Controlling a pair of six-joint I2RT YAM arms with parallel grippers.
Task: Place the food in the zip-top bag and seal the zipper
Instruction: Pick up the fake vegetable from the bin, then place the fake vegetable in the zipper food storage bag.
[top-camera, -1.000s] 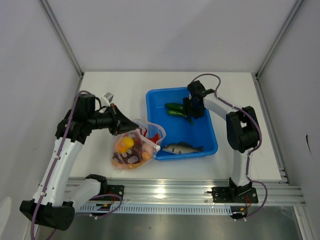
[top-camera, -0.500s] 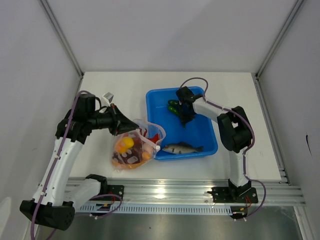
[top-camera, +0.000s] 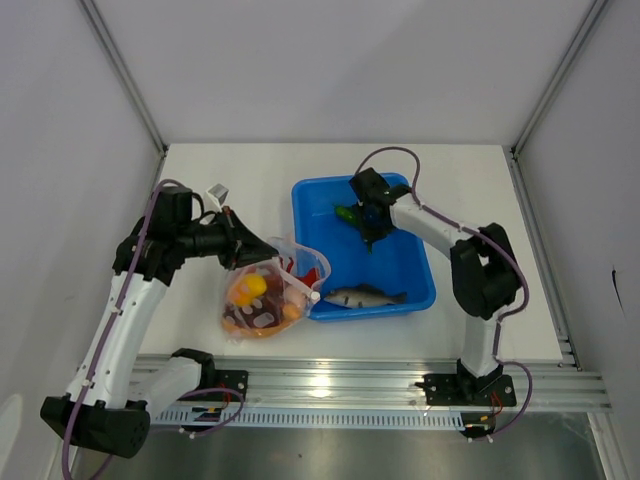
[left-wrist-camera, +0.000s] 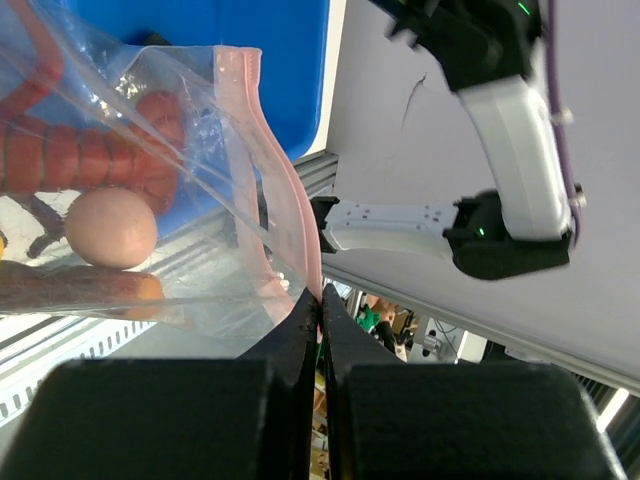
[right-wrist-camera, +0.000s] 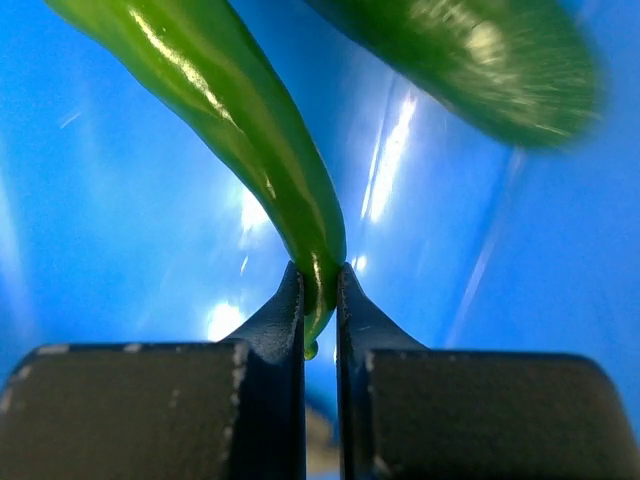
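Observation:
The zip-top bag (top-camera: 268, 292) hangs at the blue tub's left side with its mouth open toward the tub. Inside it I see a yellow pepper (top-camera: 250, 286), a red lobster (left-wrist-camera: 90, 150) and a pale egg (left-wrist-camera: 110, 228). My left gripper (left-wrist-camera: 322, 295) is shut on the pink zipper (left-wrist-camera: 290, 190) strip, holding the mouth up. My right gripper (right-wrist-camera: 320, 282) is down in the tub, shut on the thin tip of a slim green chili (right-wrist-camera: 250, 130). A darker green cucumber (right-wrist-camera: 480, 60) lies just beyond it. The grey fish (top-camera: 362, 296) lies at the tub's near wall.
The blue tub (top-camera: 415, 262) sits mid-table, its left rim touching the bag. My right arm's forearm (top-camera: 440, 225) crosses the tub's right side. White enclosure walls stand close on both sides, and the aluminium rail (top-camera: 380, 385) runs along the near edge.
My right gripper has moved slightly left over the green foods and closed on the slim green chili's tip. The left gripper and the bag have not moved.

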